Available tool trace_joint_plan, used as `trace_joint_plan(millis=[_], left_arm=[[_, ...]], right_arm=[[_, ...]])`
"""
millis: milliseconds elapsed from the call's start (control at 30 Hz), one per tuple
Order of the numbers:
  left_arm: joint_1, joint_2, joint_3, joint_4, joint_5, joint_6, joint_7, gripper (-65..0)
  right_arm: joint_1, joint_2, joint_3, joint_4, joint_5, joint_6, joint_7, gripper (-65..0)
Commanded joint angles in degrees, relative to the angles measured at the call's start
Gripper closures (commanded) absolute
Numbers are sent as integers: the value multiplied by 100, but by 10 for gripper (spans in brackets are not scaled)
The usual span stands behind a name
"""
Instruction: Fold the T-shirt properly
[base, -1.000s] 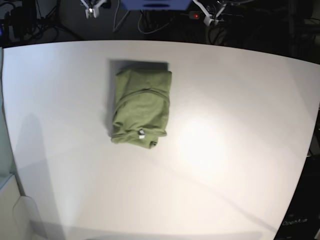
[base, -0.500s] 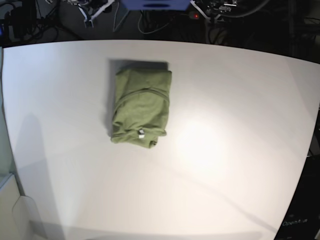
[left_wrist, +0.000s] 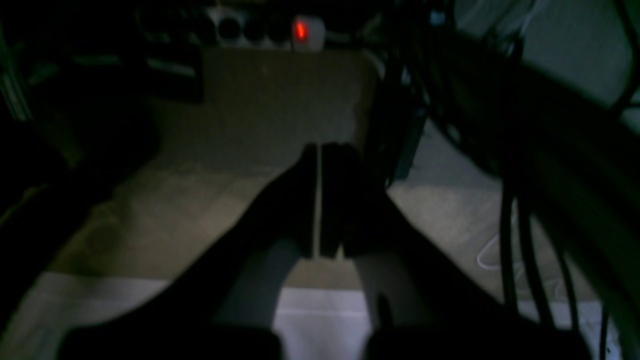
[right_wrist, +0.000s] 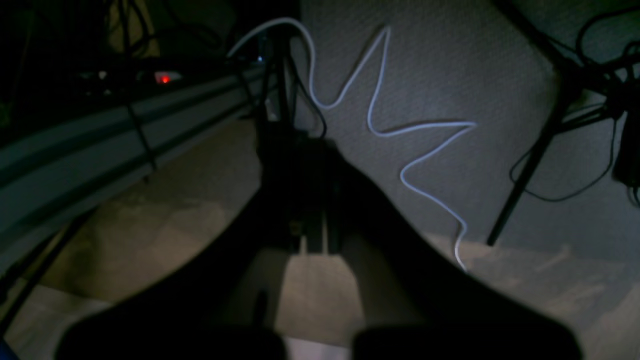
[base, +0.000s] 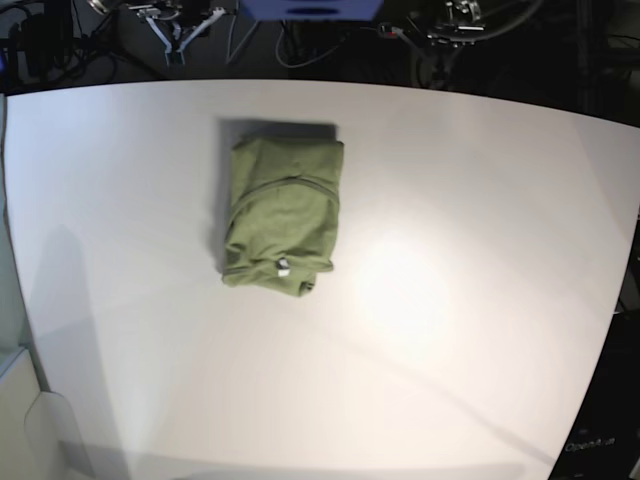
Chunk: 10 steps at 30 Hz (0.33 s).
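Observation:
The sage-green T-shirt (base: 282, 215) lies folded into a compact rectangle on the white table (base: 460, 300), left of centre, with its small white tag (base: 283, 266) near the front edge. Both grippers are pulled back beyond the table's far edge, well away from the shirt. My right gripper (base: 168, 45) shows at the top left of the base view. In its wrist view my right gripper (right_wrist: 306, 150) is shut over the carpet, holding nothing. My left gripper (base: 445, 28) sits at the top right of the base view. My left gripper (left_wrist: 318, 150) is also shut and empty.
Behind the table are dark cables, stands and a blue box (base: 310, 8). A white cable (right_wrist: 380, 125) snakes over the carpet, and a power strip with a red light (left_wrist: 300, 30) lies on the floor. The table's far edge (left_wrist: 320, 310) shows under the left gripper.
Both arms have sunk a little behind the far edge of the table. The T-shirt has not moved.

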Motion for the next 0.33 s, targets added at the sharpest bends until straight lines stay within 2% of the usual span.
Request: trace_joint_plan(millis=[0,67,300], left_arm=[[20,-23,10,1,-12,-1,-26,-16],[29,-6,10,1,14,-1,-35,-16],[46,12,10,-8,14,-28,-53,-16]], right_arm=[[0,41,-13,-3,-12,-281,38,-9],[0,41,-22,-3,-21,-571,38,-9],[-53,41,-13,-3,-21,-571,38,-7]])
